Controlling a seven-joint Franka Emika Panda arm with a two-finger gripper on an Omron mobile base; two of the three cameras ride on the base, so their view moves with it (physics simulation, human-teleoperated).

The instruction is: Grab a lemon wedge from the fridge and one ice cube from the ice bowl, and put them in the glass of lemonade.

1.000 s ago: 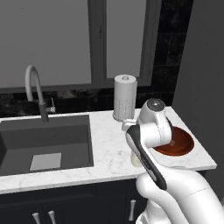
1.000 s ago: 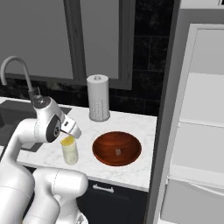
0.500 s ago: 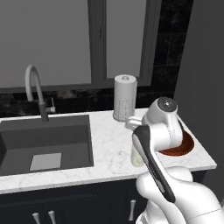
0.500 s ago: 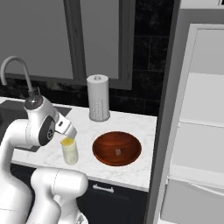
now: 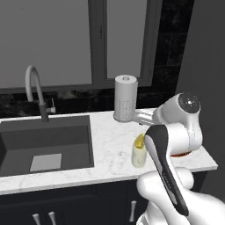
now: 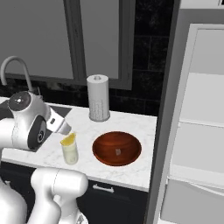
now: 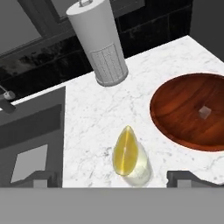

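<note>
1. Left base view: we're parked at the counter [image 5: 105, 145], and the glass [image 5: 139, 154] stands just in front of our own arm with the wedge [image 5: 139, 141] sitting on top. Our read: the lemon half is done, so the ice is what's left. The bowl [image 5: 181, 154] is mostly hidden behind the arm here.

2. Right base view: much clearer. The glass [image 6: 69, 151] carries the wedge [image 6: 68, 139] at its rim, and just beside it, not touching, sits the bowl [image 6: 117, 148] with one cube [image 6: 117, 152] near its middle. The fridge [image 6: 199, 122] stands open on the right, white shelves showing. To do this well, we'd swing across to the bowl and drop straight over that cube.

3. Hand view: the end effector [image 7: 113, 179] hangs above the glass [image 7: 134, 168], fingers [image 7: 38, 179] spread wide, pinching nothing. The wedge [image 7: 125, 150] stands point-up in the lemonade. The cube [image 7: 204, 112] lies alone in the bowl [image 7: 175, 109]. It's tiny and pale, so we'd centre carefully and close gently, or it may well skate on the wood.
</note>
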